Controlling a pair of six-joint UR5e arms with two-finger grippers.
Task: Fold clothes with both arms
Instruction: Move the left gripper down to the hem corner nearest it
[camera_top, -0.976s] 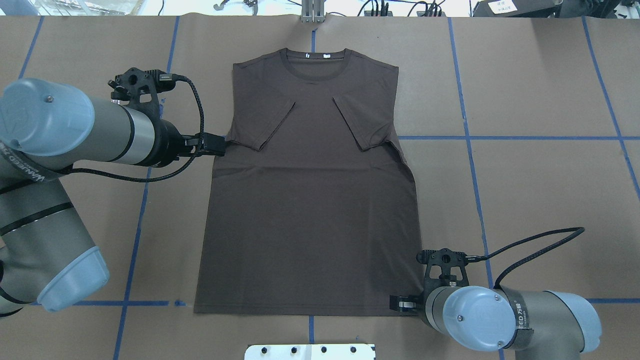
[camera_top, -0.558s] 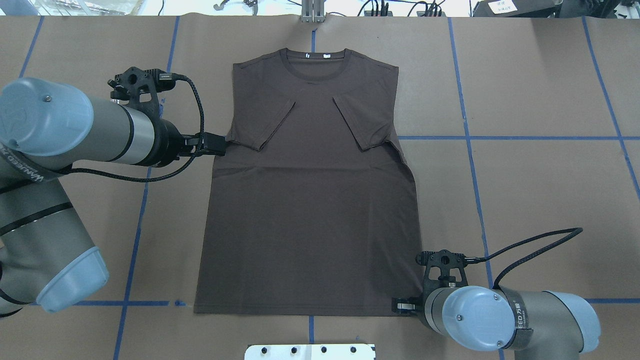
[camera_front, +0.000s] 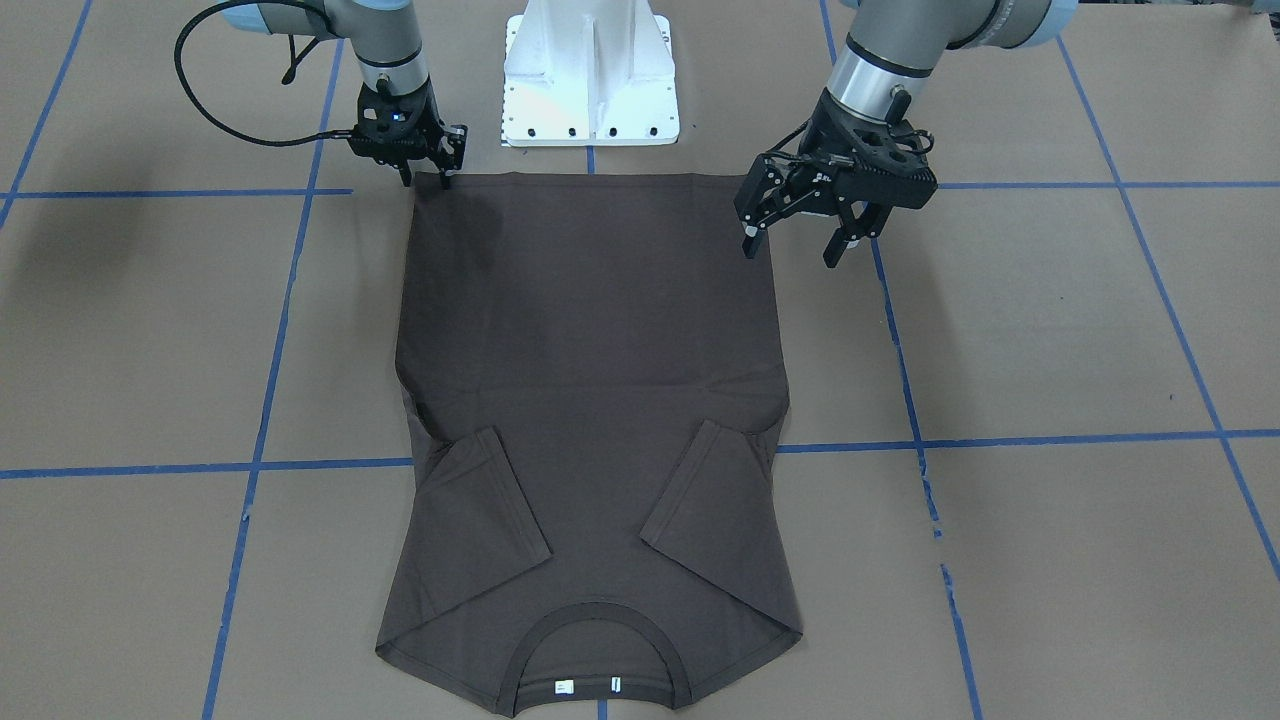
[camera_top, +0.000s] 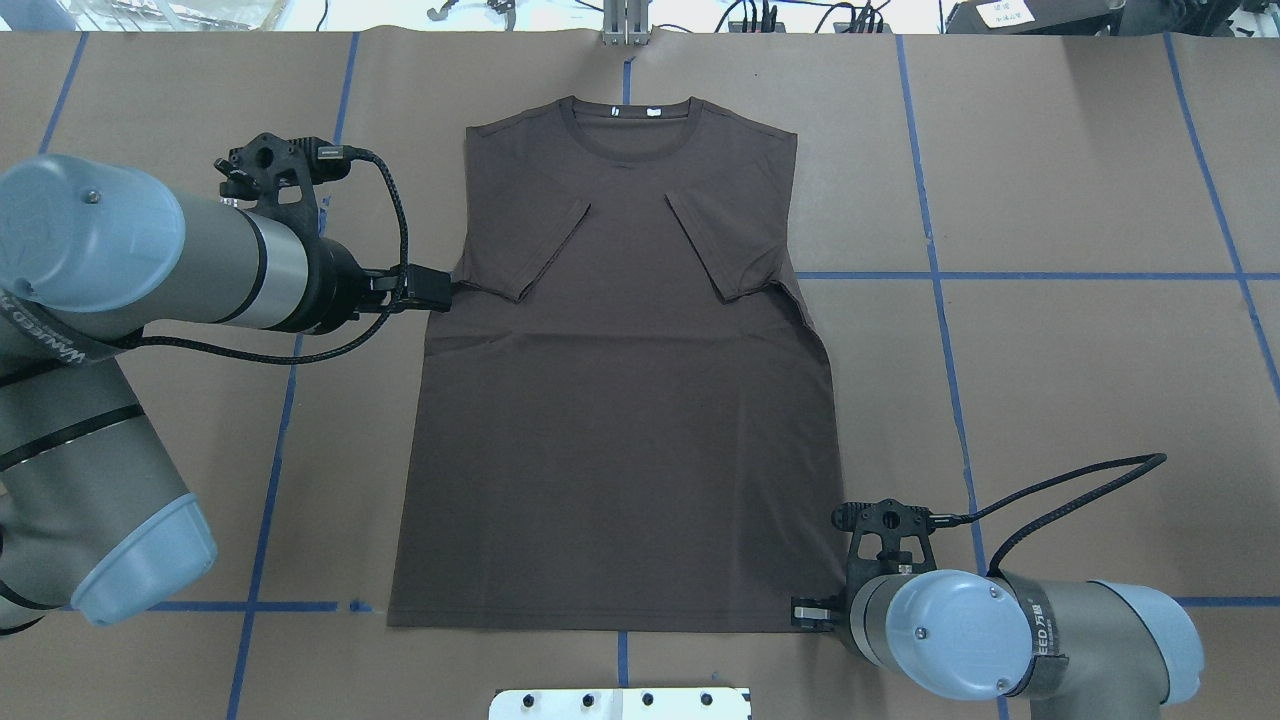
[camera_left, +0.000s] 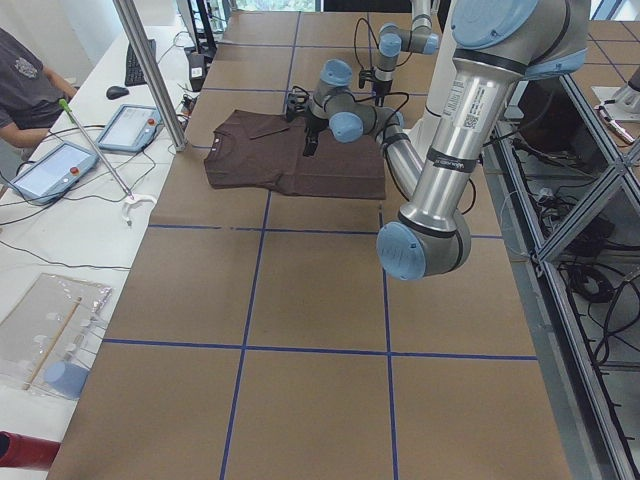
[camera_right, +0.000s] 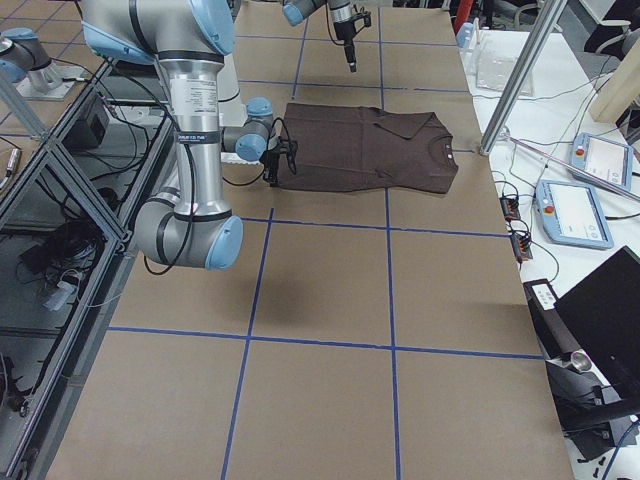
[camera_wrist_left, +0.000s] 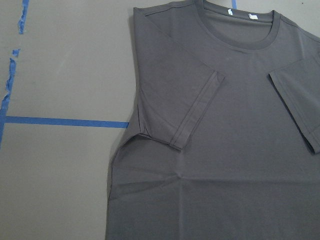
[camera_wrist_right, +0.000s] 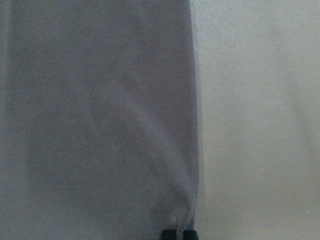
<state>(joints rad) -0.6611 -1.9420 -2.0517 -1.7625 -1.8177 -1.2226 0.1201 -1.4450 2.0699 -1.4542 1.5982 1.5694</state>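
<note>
Jaws gape on the left gripper (camera_front: 790, 255) from the front, unreadable overhead; the right gripper (camera_wrist_right: 179, 233) pinches the dark brown T-shirt (camera_top: 620, 400) at its blurred hem corner.

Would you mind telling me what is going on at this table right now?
A brown T-shirt is being folded. It lies flat on the table, with both sleeves already turned in over the chest. The right gripper is down at a hem corner and looks pinched on it. The left gripper hangs open above the shirt's side edge, holding nothing.
</note>
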